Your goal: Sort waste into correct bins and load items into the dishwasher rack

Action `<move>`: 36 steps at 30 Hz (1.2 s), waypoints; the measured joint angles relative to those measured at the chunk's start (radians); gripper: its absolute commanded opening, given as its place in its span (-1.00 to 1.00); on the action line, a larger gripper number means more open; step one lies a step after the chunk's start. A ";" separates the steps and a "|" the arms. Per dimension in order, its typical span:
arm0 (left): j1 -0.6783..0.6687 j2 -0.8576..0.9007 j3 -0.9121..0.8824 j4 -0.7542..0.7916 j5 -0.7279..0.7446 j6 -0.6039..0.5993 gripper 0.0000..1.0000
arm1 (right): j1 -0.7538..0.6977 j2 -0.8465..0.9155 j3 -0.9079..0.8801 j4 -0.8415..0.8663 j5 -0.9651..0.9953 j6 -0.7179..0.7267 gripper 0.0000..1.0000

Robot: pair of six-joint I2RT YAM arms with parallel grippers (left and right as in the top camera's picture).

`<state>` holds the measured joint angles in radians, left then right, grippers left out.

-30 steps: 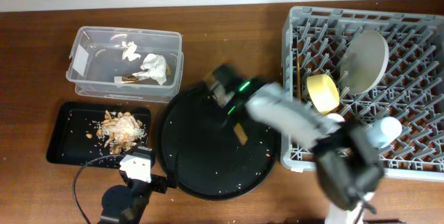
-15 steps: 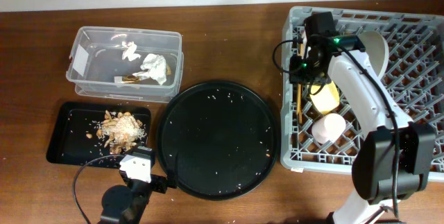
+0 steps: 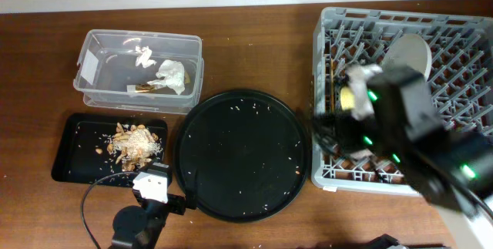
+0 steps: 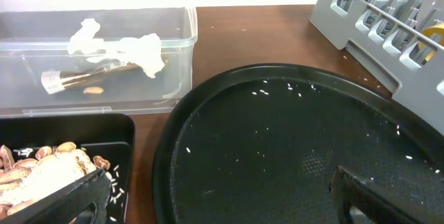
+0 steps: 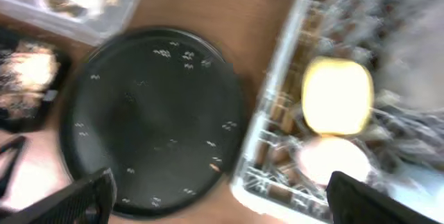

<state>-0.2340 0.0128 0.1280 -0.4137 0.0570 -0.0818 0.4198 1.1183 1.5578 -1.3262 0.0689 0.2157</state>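
Note:
The grey dishwasher rack (image 3: 462,41) stands at the right with the white plate (image 3: 408,48) upright in it. The yellow bowl (image 5: 338,96) and pink cup (image 5: 331,160) also sit in it, with thin chopsticks (image 3: 333,75) along its left side. My right gripper (image 5: 220,182) hangs open and empty high above the rack's front left corner, and its blurred arm (image 3: 393,118) hides much of the rack from overhead. The clear tub (image 3: 192,72) holds the napkin (image 3: 171,75) and wrapper (image 3: 142,87). Food scraps (image 3: 135,143) lie in the black tray (image 3: 73,153). My left gripper (image 4: 218,182) is open and empty.
A large round black tray (image 3: 243,153) dotted with rice grains lies between the bins and the rack. The left arm (image 3: 150,191) rests at the table's front edge, next to the black tray and the round tray's rim.
My right arm swung from over the round tray to the rack's left side and opened its jaws there. It now sits blurred over the rack's front. The left arm has not moved.

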 measured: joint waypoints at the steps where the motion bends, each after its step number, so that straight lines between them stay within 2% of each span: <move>1: 0.000 0.000 0.000 0.000 0.000 0.000 0.99 | 0.000 -0.034 -0.002 -0.027 0.035 0.013 0.97; 3: 0.000 0.000 0.000 0.000 0.000 0.000 0.99 | 0.000 -0.162 -0.017 -0.043 0.109 0.039 0.97; 6: 0.000 0.000 0.000 0.000 0.000 0.000 0.99 | -0.028 -0.389 -0.098 0.125 0.149 0.018 0.97; 8: 0.000 0.000 0.000 0.002 0.000 0.000 0.99 | -0.129 -0.581 -0.288 0.319 0.116 -0.062 0.97; 10: 0.000 -0.001 0.000 0.003 0.000 0.000 0.99 | -0.210 -0.696 -0.498 0.480 0.049 -0.114 0.97; 12: 0.000 -0.001 -0.001 0.002 0.000 0.000 0.99 | -0.272 -0.792 -0.721 0.572 -0.004 -0.142 0.97; 18: 0.000 -0.001 -0.002 0.004 0.000 0.000 0.99 | -0.339 -1.044 -1.260 0.905 -0.118 -0.171 0.97; 20: 0.000 -0.001 -0.002 0.005 0.000 0.000 0.99 | -0.342 -1.091 -1.374 1.009 -0.137 -0.172 0.97; 27: 0.000 -0.001 -0.002 0.005 0.000 0.000 0.99 | -0.342 -1.102 -1.537 1.247 -0.150 -0.175 0.97; 36: 0.000 -0.001 -0.002 0.005 0.000 0.000 0.99 | -0.342 -1.103 -1.542 1.254 -0.150 -0.175 0.97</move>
<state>-0.2340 0.0120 0.1261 -0.4084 0.0570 -0.0818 0.0780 0.0154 0.0154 -0.0727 -0.0811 0.0410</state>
